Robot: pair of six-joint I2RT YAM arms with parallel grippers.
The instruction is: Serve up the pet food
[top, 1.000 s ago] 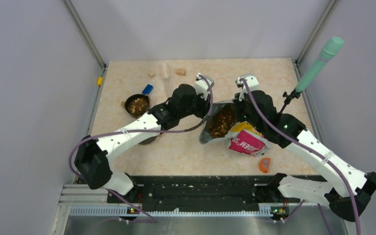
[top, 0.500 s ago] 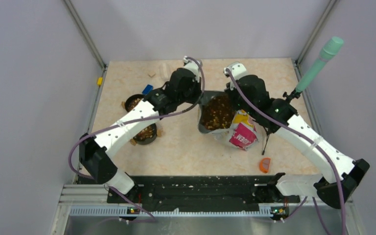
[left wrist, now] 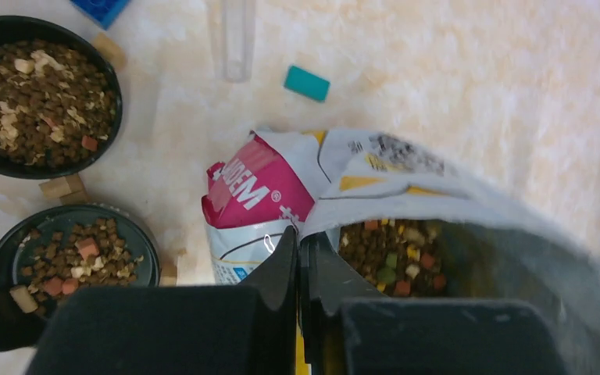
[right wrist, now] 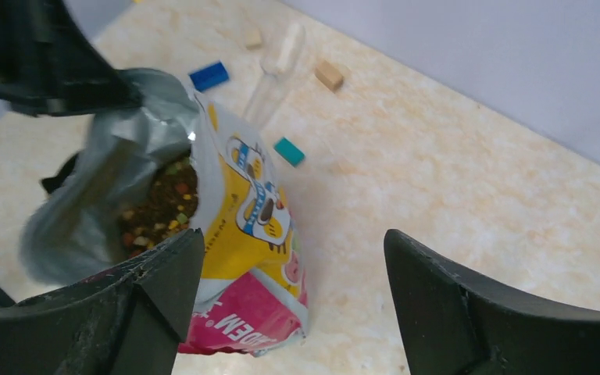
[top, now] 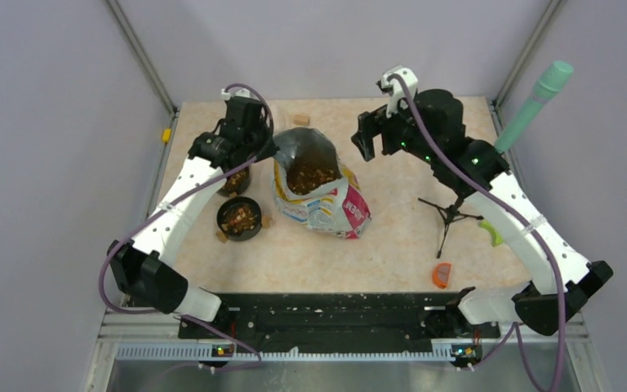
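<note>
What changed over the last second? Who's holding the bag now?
The pet-food bag slid left toward the bowls and now stands upright. The left pincer closed on its rim. The right pincer let go, opened and pulled up and toward the far side. The bowls, the orange piece and the tripod stayed put.

The left pincer (left wrist: 298,242) is clamped, jaws together, on the rim of the open bag (left wrist: 259,187). Kibble (left wrist: 383,251) is visible inside. On the table (left wrist: 476,94), left of the bag, stand two black bowls, far bowl (left wrist: 116,117) and near bowl (left wrist: 142,234), both holding kibble. A teal block (left wrist: 307,83) and a clear tube (left wrist: 238,39) lie beyond the bag.
</note>
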